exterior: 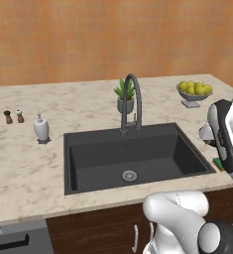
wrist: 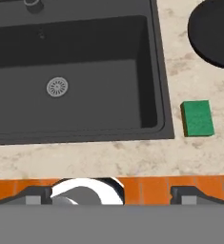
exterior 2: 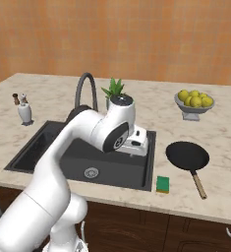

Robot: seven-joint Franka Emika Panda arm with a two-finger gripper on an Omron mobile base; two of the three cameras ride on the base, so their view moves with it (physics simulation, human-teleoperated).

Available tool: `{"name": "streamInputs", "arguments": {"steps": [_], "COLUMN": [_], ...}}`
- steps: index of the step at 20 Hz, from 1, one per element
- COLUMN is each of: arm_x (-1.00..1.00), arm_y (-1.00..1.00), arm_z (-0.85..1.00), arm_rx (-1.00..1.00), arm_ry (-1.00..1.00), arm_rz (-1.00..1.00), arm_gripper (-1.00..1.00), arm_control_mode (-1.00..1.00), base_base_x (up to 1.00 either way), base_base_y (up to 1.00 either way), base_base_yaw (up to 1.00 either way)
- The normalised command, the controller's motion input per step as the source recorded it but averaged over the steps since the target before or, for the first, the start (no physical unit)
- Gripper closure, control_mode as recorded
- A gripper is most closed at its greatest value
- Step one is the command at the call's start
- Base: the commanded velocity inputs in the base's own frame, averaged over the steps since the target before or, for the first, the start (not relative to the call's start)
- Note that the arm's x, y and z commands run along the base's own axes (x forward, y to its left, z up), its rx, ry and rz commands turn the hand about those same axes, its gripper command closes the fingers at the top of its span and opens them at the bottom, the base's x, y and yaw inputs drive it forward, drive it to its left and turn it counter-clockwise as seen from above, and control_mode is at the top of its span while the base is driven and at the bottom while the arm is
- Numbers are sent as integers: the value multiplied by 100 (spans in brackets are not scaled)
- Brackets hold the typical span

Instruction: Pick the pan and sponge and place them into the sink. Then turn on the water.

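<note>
Right base view showed the pan and sponge on the counter, sink empty, faucet dry, gripper spread wide, holding nothing.

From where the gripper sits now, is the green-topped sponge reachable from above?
Probably yes. The small green-topped yellow sponge lies alone on the marble counter between the dark sink and the black frying pan, nothing over it, and the gripper is open.

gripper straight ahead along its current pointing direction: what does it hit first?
Probably the counter at the front rim of the sink, left of the sponge. The open gripper looks down there; depth is unclear, nothing seems between.
</note>
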Motion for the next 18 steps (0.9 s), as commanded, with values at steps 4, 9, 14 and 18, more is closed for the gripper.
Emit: {"name": "streamInputs", "arguments": {"steps": [4,9,14,18], "arm_x": [2,14,33,40], "arm_y": [-100,-100,-100,-93], "arm_z": [-48,-47,-35,-26], "arm_rx": [0,1,0,0], "arm_ry": [11,9,5,0], "arm_rz": [-4,0,0,1], "arm_gripper": [-100,-100,-100,-100], "arm_control_mode": [-100,-100,-100,-100], "base_base_x": [0,0,0,0], "base_base_y": [0,0,0,0], "base_base_yaw": [0,0,0,0]}}
